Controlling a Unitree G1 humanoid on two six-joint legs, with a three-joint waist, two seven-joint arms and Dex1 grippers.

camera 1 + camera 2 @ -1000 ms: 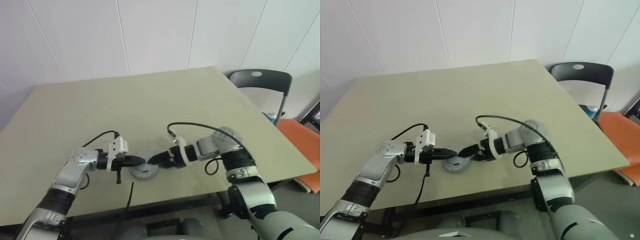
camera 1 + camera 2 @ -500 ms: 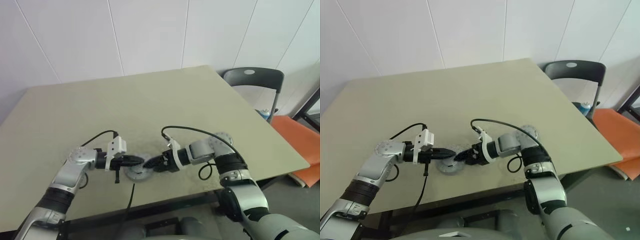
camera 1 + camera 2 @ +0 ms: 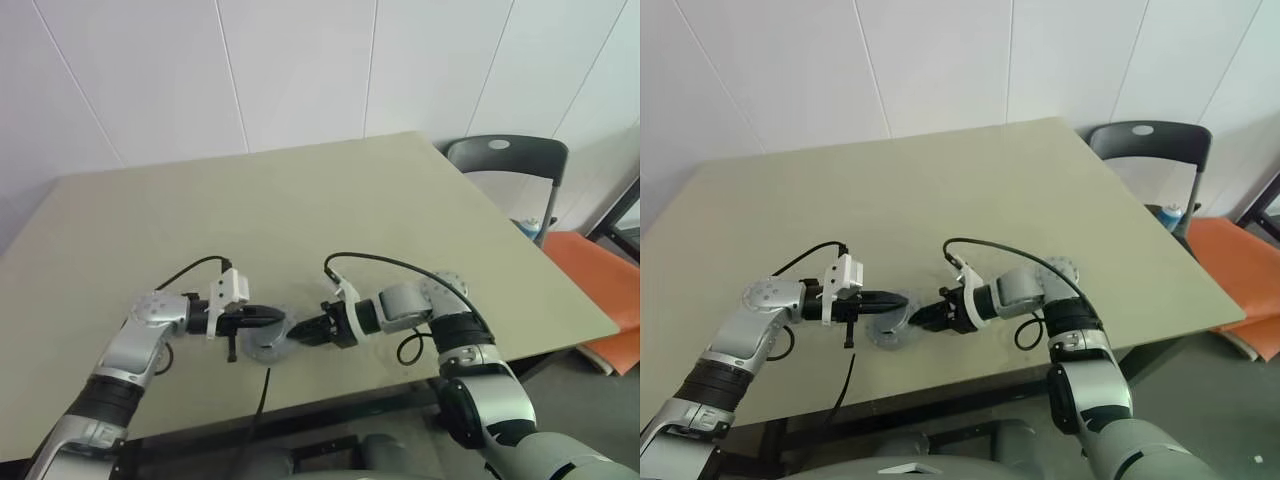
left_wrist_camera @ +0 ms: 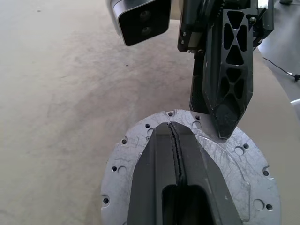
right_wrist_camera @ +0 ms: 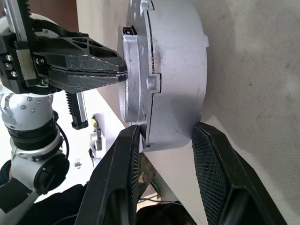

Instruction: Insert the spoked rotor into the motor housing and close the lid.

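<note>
The left gripper [image 4: 174, 140], fingers pressed together, is pressing down on the flat grey notched metal lid [image 4: 140, 150], which is sitting on the round grey motor housing [image 5: 180, 70] near the front edge of the beige table [image 3: 300, 200]. The right gripper [image 5: 164, 140] is straddling the housing's side, its fingers part-spread, one touching the lid's rim. My worry: a lopsided squeeze could be tilting the lid or skidding the whole stack off the edge.
</note>
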